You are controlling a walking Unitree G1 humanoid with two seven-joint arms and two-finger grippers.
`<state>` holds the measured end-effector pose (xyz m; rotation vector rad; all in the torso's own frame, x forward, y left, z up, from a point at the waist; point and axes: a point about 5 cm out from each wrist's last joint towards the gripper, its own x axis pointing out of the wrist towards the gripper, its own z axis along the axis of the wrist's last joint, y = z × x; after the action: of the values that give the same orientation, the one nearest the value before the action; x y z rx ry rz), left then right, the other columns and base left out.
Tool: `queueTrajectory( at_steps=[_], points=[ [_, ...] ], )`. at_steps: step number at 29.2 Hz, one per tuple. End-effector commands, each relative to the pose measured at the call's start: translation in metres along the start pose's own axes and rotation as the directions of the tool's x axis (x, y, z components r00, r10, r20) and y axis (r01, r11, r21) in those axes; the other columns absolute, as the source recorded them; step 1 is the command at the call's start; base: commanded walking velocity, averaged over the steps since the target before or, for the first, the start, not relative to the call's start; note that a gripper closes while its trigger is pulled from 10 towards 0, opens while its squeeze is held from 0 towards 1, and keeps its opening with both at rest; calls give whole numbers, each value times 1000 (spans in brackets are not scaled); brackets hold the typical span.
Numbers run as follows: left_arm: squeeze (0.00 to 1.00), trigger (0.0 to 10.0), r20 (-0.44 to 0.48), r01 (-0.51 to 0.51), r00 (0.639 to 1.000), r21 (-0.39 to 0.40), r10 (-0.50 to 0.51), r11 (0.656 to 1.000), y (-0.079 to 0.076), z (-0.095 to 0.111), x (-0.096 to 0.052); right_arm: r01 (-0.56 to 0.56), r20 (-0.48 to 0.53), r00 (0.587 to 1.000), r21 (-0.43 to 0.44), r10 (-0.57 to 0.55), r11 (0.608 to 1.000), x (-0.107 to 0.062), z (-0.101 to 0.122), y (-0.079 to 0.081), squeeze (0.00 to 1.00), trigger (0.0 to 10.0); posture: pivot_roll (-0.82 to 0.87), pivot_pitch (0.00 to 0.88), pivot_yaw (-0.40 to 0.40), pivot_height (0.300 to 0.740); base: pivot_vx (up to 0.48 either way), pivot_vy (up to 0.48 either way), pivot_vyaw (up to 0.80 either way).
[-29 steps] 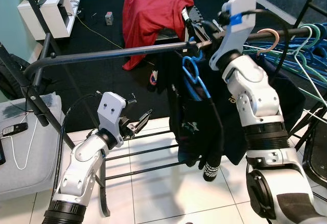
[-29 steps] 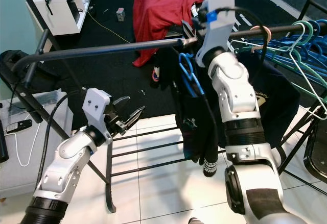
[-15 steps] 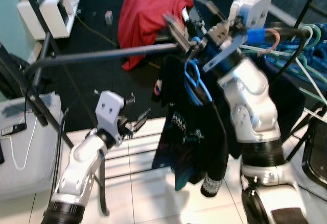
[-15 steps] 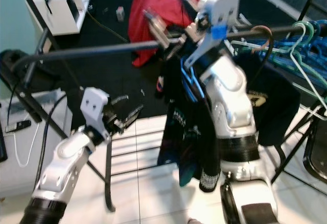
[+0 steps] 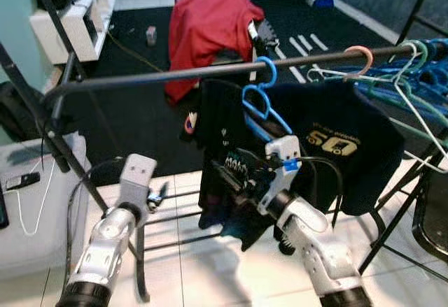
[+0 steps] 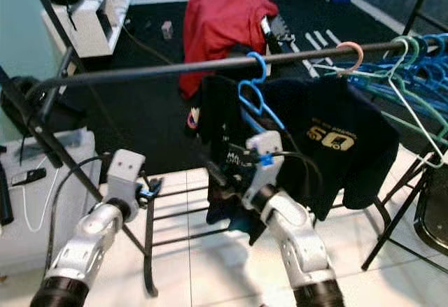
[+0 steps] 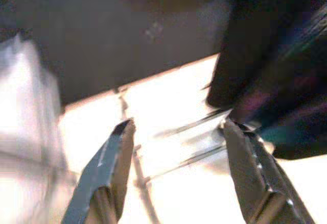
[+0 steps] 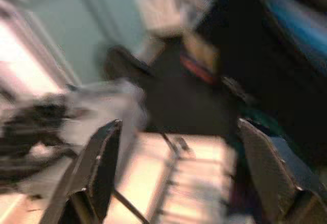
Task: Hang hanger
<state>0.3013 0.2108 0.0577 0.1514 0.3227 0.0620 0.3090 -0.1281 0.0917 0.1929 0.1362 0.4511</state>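
A blue hanger [image 5: 260, 101] carrying a black T-shirt [image 5: 329, 139] hangs by its hook on the black rail [image 5: 140, 77], with no gripper touching it. My right gripper [image 5: 234, 174] is in front of the shirt's middle. Its fingers are spread wide in the right wrist view [image 8: 179, 124], with nothing between them. My left gripper [image 5: 159, 194] is down by the rack's lower bars. It is also open and empty in the left wrist view [image 7: 176, 127], over the white floor tiles.
Several blue, green and white hangers [image 5: 413, 62] crowd the rail's right end, beside a pink hook [image 5: 360, 52]. A red cloth [image 5: 210, 20] is draped on a chair behind. A grey box [image 5: 28, 209] stands left, and a black chair [image 5: 434, 216] at the right edge.
The right gripper has dropped from the rail to in front of the shirt, leaving the blue hanger hooked there. The left gripper has sunk a little. The camera view has shifted.
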Motion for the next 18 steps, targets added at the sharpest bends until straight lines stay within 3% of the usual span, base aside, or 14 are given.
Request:
queueTrajectory(
  at_steps=[1, 3, 5, 6, 8, 9, 13, 18],
  points=[
    [0, 10000, -94, -68, 993, -23, 66, 997, 16, -24, -4, 27, -60, 998, -53, -30, 998, -1, -19, -3, 0, 10000, -84, 99, 53, 740, 0, 0, 0],
    [0, 10000, -112, -72, 991, -41, 67, 997, 18, -29, -4, 13, -93, 995, -94, -22, 995, -1, -25, -3, 0, 10000, -84, 99, 53, 740, 0, 0, 0],
    [0, 10000, -198, -67, 979, -110, 44, 992, 15, -45, -7, 94, -217, 971, -12, -94, 995, -4, -48, -2, 0, 10000, -80, 90, 57, 740, 0, 0, 0],
    [0, 10000, -198, -67, 979, -110, 44, 992, 15, -45, -7, 94, -217, 971, -12, -94, 995, -4, -48, -2, 0, 10000, -80, 90, 57, 740, 0, 0, 0],
    [0, 10000, -283, -25, 959, -144, -17, 989, 5, -63, -11, 265, -393, 880, -59, -266, 962, -12, -76, -8, 0, 10000, -61, 85, 48, 740, 0, 0, 0],
    [0, 10000, -305, -19, 952, -152, -29, 988, 2, -68, -13, 232, -402, 892, 14, -207, 973, -15, -85, -5, 0, 10000, -58, 86, 47, 740, 0, 0, 0],
    [0, 10000, -266, 21, 962, -134, -56, 991, -2, -72, -16, 231, -429, 882, 40, -192, 972, -26, -107, -3, 0, 10000, -35, 99, 43, 740, 0, 0, 0],
    [0, 10000, -174, -90, 982, -116, 69, 989, 9, -68, -16, 367, -481, 836, 136, -263, 920, -39, -128, -9, 0, 10000, -12, 103, 23, 740, 0, 0, 0]
  ],
)
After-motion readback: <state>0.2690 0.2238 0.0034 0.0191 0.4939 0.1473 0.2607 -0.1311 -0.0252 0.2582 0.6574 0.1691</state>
